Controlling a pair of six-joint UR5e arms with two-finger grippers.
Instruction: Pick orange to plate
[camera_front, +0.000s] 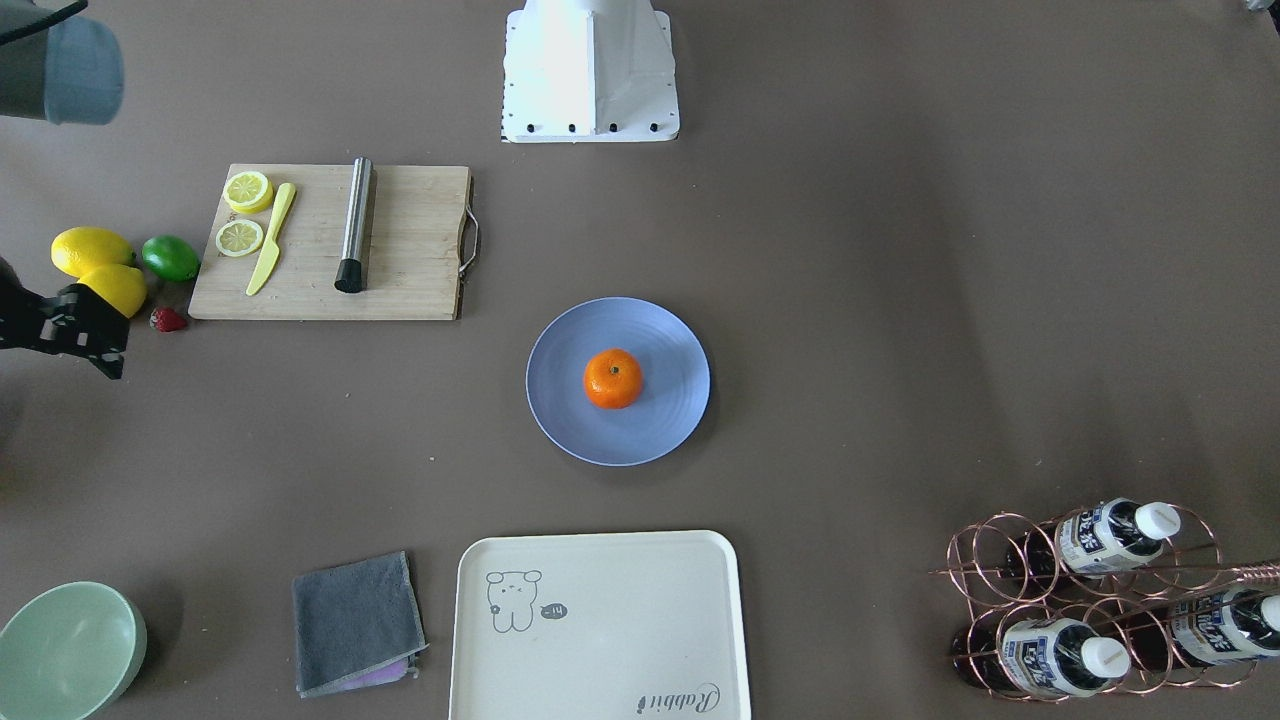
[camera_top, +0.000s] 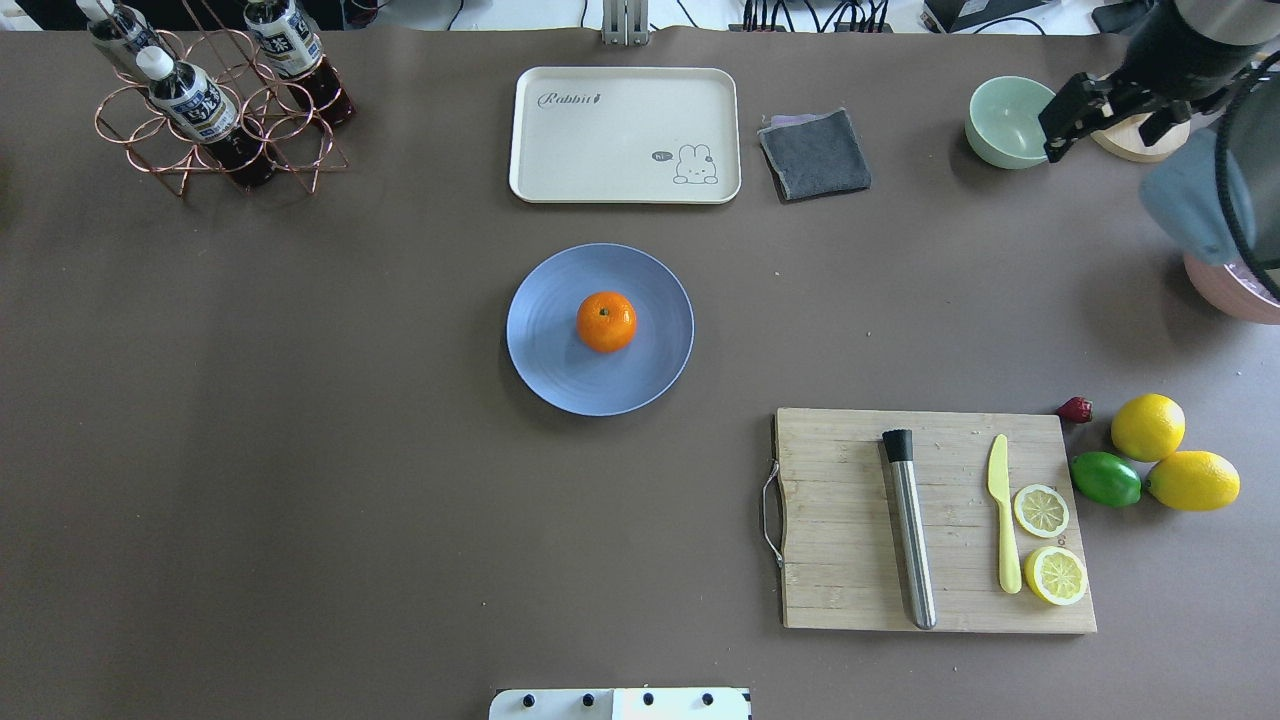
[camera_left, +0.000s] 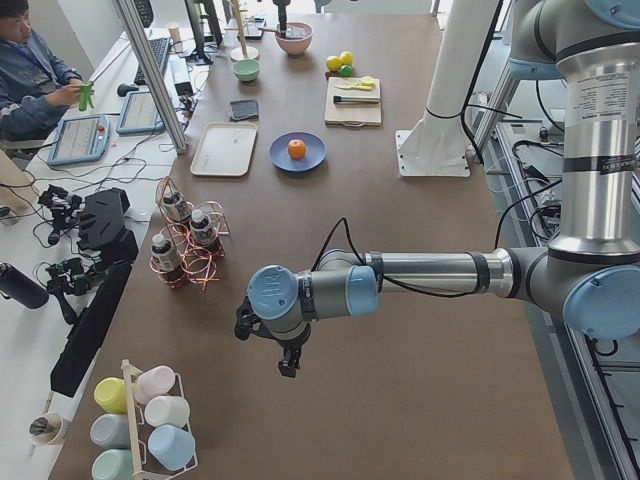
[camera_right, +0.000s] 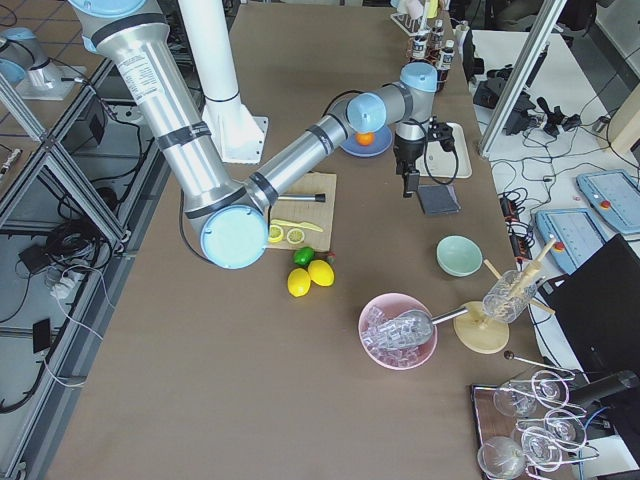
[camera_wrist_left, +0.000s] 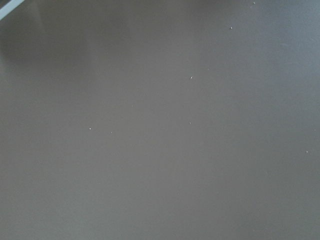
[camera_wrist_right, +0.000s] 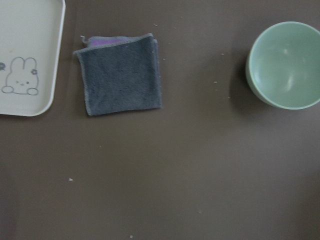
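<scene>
The orange sits near the middle of the periwinkle-blue plate at the table's centre, also seen from above as orange on plate. My right gripper hangs high by the green bowl, far from the plate; its fingers are apart. It holds nothing visible. My left gripper hovers over bare table near the table's left end, and I cannot tell whether it is open or shut. Neither wrist view shows the orange.
A cutting board carries a metal rod, a yellow knife and lemon slices. Beside it lie two lemons, a lime and a strawberry. Cream tray, grey cloth, green bowl and bottle rack line the far edge.
</scene>
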